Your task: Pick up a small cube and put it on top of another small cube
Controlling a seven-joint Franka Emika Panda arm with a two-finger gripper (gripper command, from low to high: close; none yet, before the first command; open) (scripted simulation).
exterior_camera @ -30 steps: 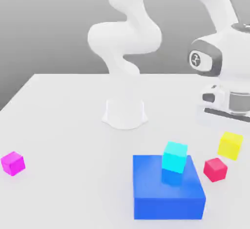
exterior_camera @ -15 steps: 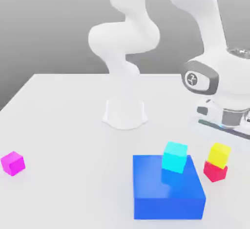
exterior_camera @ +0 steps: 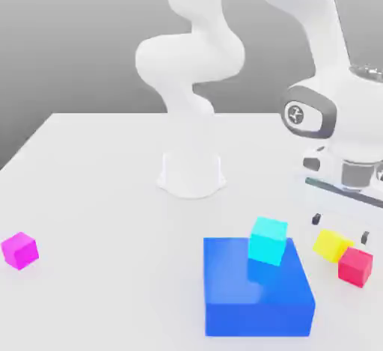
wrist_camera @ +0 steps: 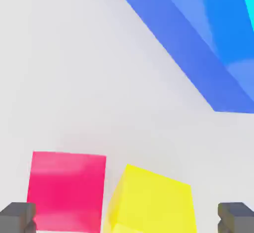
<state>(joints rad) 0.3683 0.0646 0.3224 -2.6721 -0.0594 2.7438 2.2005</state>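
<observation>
On the far left of the exterior view a magenta cube (exterior_camera: 19,250) lies alone on the white bench (exterior_camera: 97,192), well apart from everything else. Further toward the middle stands the big blue block (exterior_camera: 257,290), and a cyan cube (exterior_camera: 268,240) rests on its top face. To the right of the block are the two things of the task: the small yellow cube (exterior_camera: 331,244) and the small red cube (exterior_camera: 354,266), both lying on the bench, side by side and touching or almost touching. The yellow one is not on top of the red one, so I judge that the stacking is not done. Above this pair hangs the pincer (exterior_camera: 340,227), released, with its two dark fingertips spread wide; nothing is held between them. In the hand view the red cube (wrist_camera: 67,190) and the yellow cube (wrist_camera: 151,202) sit together between the two fingertips (wrist_camera: 17,216). The step in hand seems to be the grasp of the yellow cube. The next move calls for centring on the yellow cube alone, because the red neighbour is so close that a finger could push it.
</observation>
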